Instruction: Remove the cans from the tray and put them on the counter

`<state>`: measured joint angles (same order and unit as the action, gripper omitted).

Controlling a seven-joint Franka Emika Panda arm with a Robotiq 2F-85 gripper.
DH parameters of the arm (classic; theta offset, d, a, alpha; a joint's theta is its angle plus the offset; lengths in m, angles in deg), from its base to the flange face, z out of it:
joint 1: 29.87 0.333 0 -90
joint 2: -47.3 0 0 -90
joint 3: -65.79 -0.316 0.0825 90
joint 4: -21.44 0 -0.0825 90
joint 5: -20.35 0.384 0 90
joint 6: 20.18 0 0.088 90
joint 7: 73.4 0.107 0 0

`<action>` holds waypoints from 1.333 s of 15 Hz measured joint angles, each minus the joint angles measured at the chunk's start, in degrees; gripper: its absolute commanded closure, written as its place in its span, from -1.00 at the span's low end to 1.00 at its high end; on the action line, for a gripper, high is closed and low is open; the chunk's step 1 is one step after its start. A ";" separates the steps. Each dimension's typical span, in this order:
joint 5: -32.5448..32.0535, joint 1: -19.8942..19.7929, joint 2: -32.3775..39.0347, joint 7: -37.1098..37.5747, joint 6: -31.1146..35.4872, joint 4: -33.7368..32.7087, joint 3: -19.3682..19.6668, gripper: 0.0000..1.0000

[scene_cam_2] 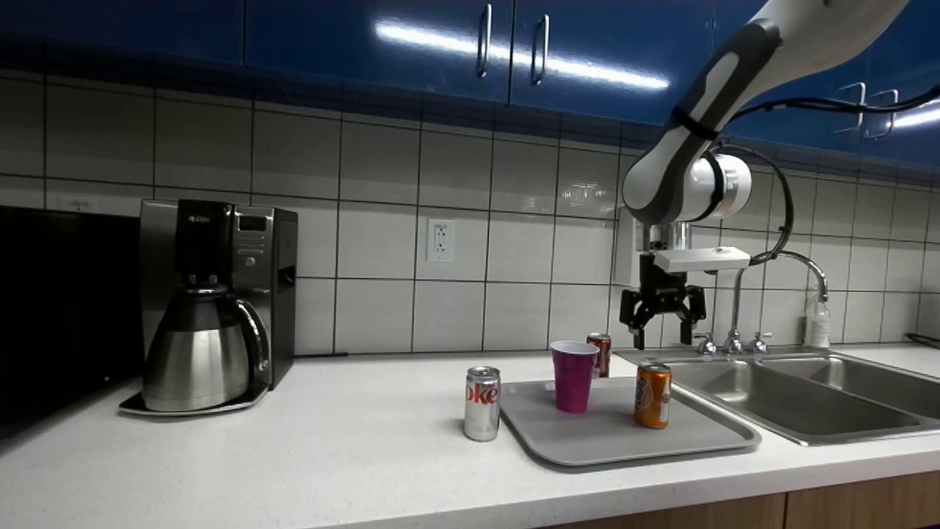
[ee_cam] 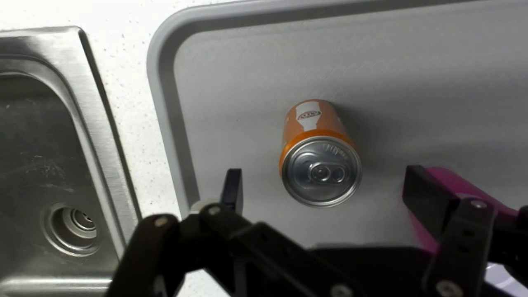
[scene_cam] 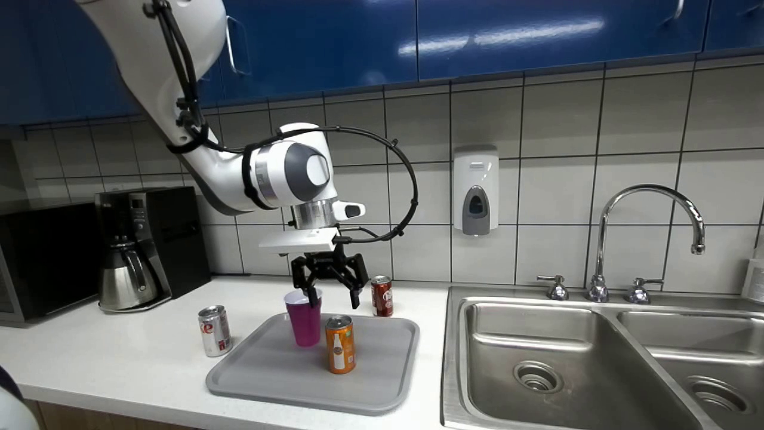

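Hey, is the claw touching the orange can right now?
Apart. In an exterior view, the open claw hangs above the orange can, with a visible gap between them.

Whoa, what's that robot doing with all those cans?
That's a robot arm, and its gripper hangs open above the tray, holding nothing. The orange can stands on the tray near the pink cup. The silver can and red can stand on the counter. The job is moving cans from tray to counter, so just the orange one is left.
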<state>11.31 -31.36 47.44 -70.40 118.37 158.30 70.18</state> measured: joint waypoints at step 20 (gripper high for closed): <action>-0.37 0.11 7.74 0.06 0.76 -3.50 0.00 -1.00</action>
<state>10.94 -31.25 55.18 -70.34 119.13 154.80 70.18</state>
